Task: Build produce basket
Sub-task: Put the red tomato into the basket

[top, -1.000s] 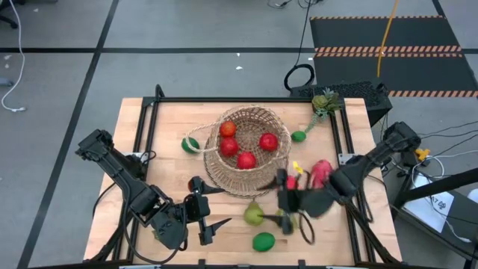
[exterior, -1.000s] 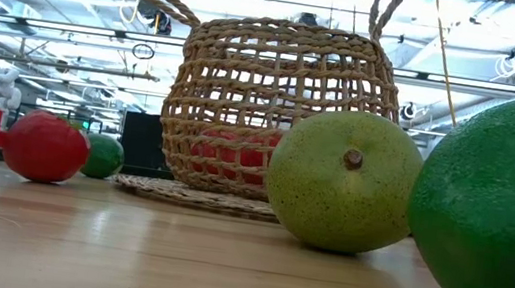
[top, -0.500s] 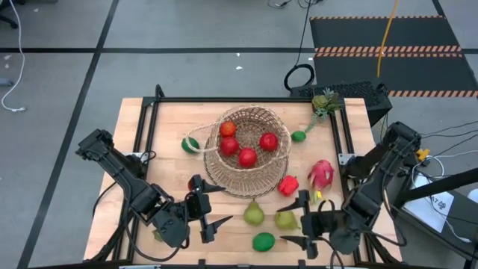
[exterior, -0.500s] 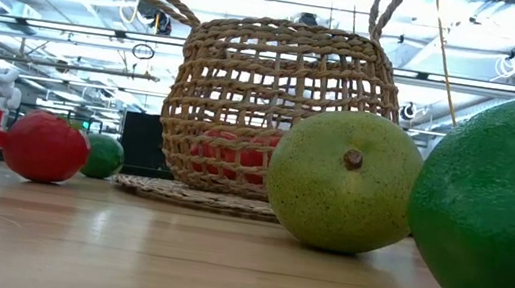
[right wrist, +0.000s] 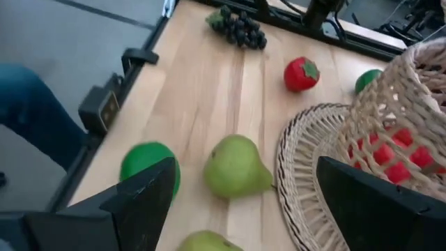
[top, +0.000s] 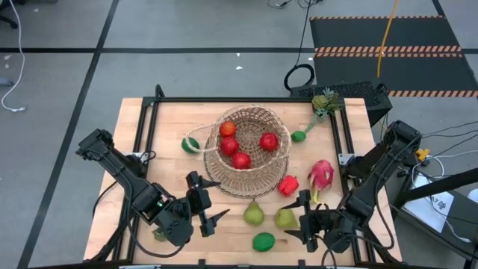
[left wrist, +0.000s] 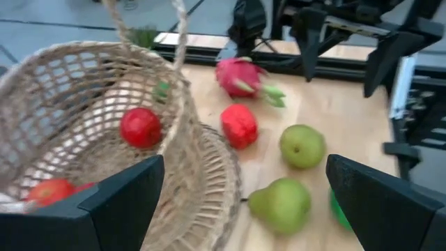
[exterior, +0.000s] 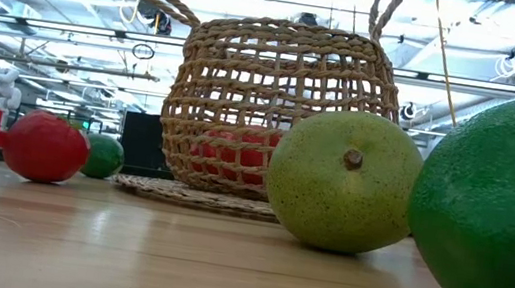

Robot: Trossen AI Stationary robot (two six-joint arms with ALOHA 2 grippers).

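Right gripper (right wrist: pixel 240 202) fingers spread, nothing between them. Pear (right wrist: pixel 235 167) lies just beside the woven mat (right wrist: pixel 306 174) under the basket (right wrist: pixel 401 104), red fruit inside. Lime (right wrist: pixel 148 167) near table edge. Strawberry (right wrist: pixel 301 74), grapes (right wrist: pixel 240 28) farther off. Blue shape (right wrist: pixel 31 115) beyond table, possibly a person's leg.

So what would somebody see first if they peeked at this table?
Probably the big woven basket in the middle of the table, with four red round fruits inside. Next, the pink dragon fruit to its right, and two green pears lying on the near side. The left gripper and right gripper wait open by the near edge.
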